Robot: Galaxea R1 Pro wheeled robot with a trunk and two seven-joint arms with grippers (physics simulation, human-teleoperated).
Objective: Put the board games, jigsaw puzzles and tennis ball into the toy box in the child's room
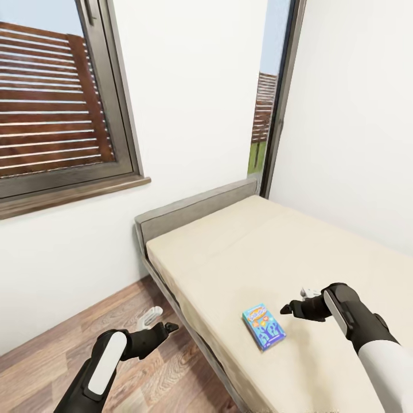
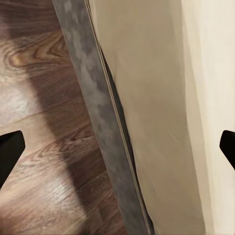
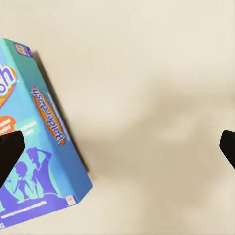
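The small blue printed board game box (image 1: 263,326) lies flat on the beige mattress of the grey-framed bed (image 1: 189,213), near the bed's long floor-side edge and well away from the headboard. Nothing is stacked on it and nothing touches it.

**Task status.** The box is not yet picked up. No second game box shows on the visible part of the mattress. The desk, the toy box and the remaining toys are outside these views, so their status cannot be judged. As a judgement, the work is at the stage of collecting from the bed; carrying to the toy box remains.

**Claw states.**
- Right claw (image 1: 291,309): hovers over the mattress just beside the box, on the side away from the floor-side edge. The right wrist view shows the fingertips (image 3: 10,152) spread wide, with the box (image 3: 41,147) lying partly between them and offset toward one tip. It holds nothing.
- Left claw (image 1: 163,326): hangs above the brown wood plank floor (image 1: 51,367) beside the bed frame, spread apart and empty.

**Edges and clearance.**
- The mattress around the box is bare, giving open room on every side for an approach.
- The box is thin and flat; a grasp probably needs an edge.
- The floor-side edge of the bed is close to the box, so a push toward it risks a drop.
- The white wall (image 1: 355,126) runs along the far side of the bed, well clear of the right arm.
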